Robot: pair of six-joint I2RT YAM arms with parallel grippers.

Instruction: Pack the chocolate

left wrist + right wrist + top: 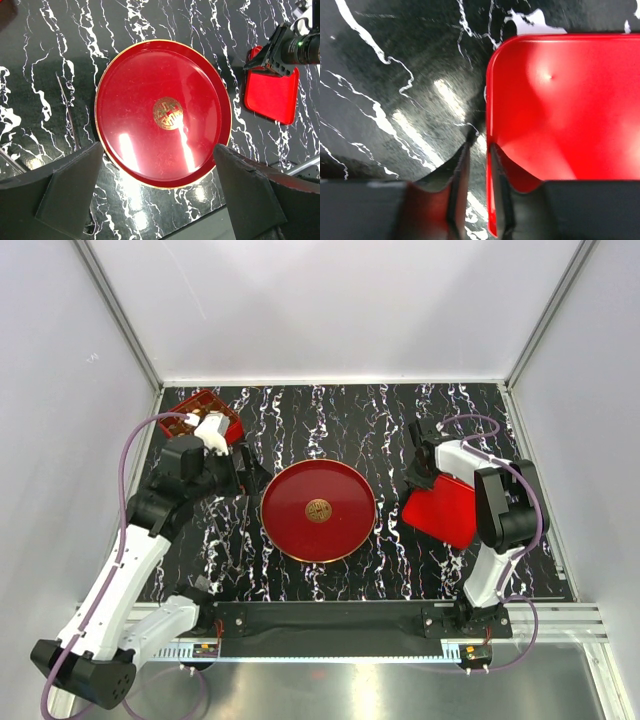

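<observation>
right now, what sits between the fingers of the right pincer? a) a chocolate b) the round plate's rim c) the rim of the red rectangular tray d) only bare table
c: in the right wrist view the right pincer straddles the rim of the red rectangular tray, one finger on either side.

Left pincer (157, 146) (jaws wide apart) hangs over the red plate (135, 100) on marbled table (45, 55).

top: overhead | left wrist: over plate (135, 85) — shared | right wrist: tabletop-close
</observation>
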